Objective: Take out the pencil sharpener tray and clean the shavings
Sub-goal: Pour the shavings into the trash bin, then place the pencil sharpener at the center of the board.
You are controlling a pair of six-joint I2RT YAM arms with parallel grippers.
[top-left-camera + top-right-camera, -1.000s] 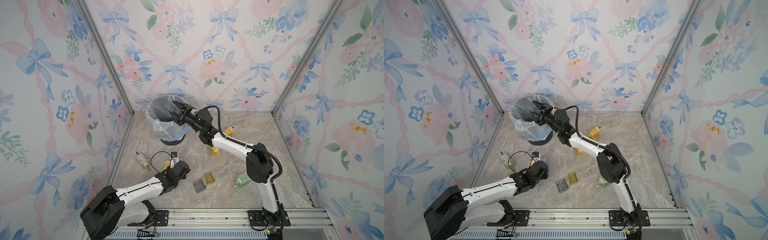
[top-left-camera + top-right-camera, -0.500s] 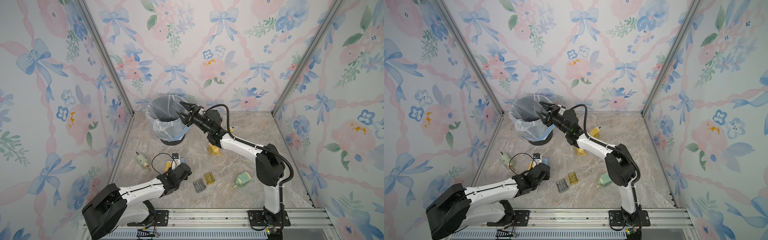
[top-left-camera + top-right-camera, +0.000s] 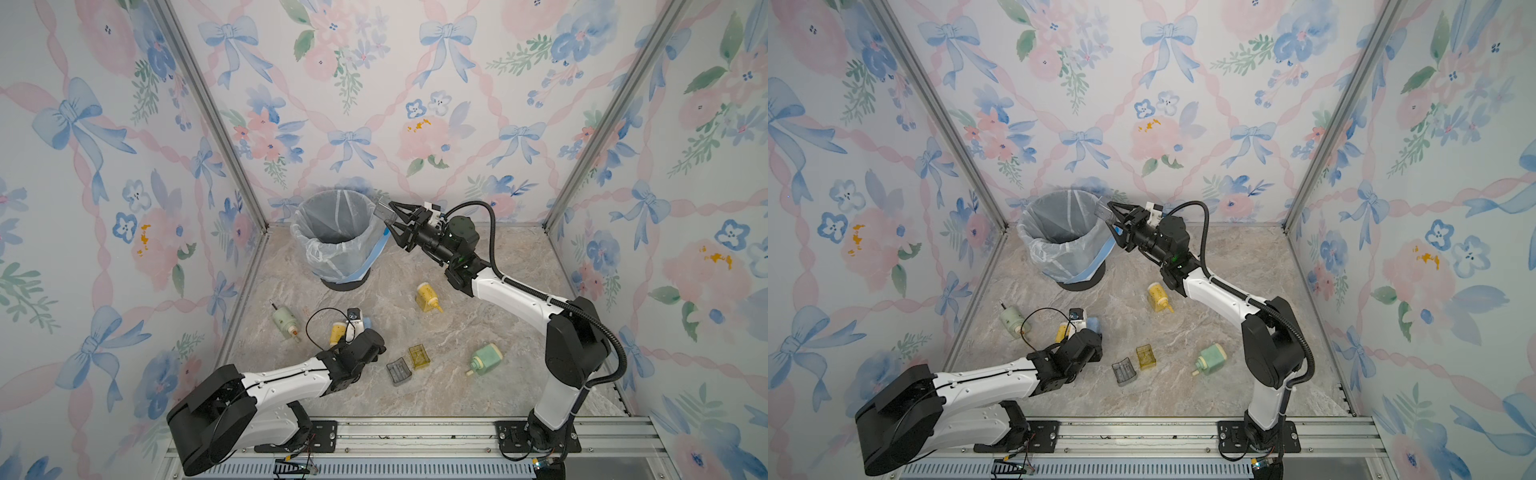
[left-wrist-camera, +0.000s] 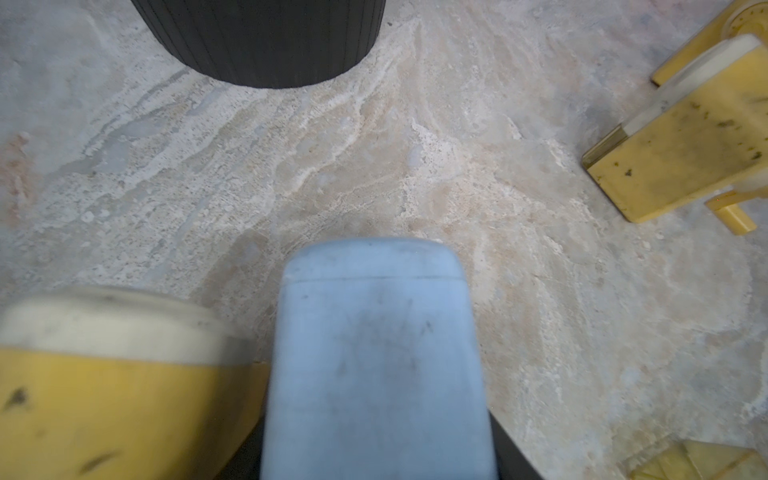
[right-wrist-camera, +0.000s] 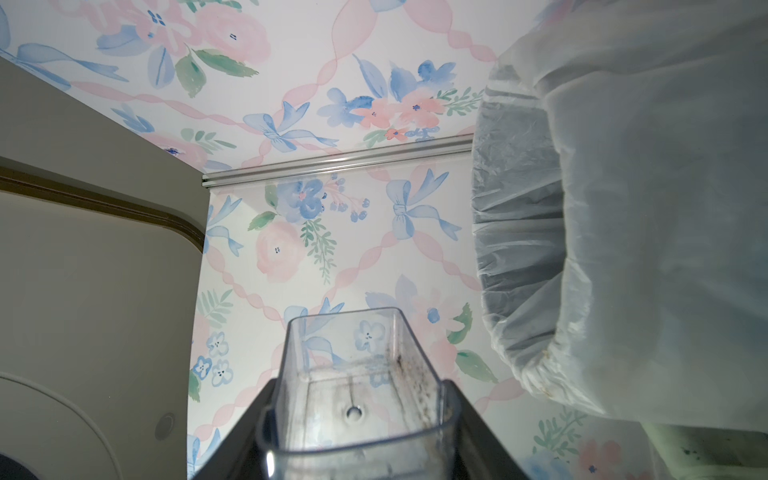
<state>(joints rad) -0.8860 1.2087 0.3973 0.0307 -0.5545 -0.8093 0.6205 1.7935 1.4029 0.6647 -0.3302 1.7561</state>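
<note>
The clear tray (image 3: 383,212) sits pinched between the two black fingers of the right claw (image 3: 390,218), raised off the table (image 3: 498,257) and level with the top of the lined bin (image 3: 336,257). In both top views it hangs just beside the bin's rim on the side nearest the right arm, close to the liner, though whether it touches cannot be told. The right wrist view shows the same tray (image 5: 357,395) standing out past the fingertips, a finger (image 5: 245,436) pressed on each long wall, so the claw is closed to the tray's width. Dark smudges streak one inner wall. The bin's mouth (image 5: 519,232) lies off to one side of the tray, with a gap of wallpaper between them.

Low on the table, the left claw (image 4: 374,449) grips the blue sharpener (image 4: 374,353), with dark finger edges showing on both sides of its body, which runs forward out of the jaws. A yellow sharpener (image 4: 104,395) lies just beside it. In a top view the blue sharpener (image 3: 1094,322) peeks out ahead of the left wrist, well apart from the bin. A grey tray (image 3: 399,371) and a yellow tray (image 3: 419,356) lie loose side by side between the arms
</note>
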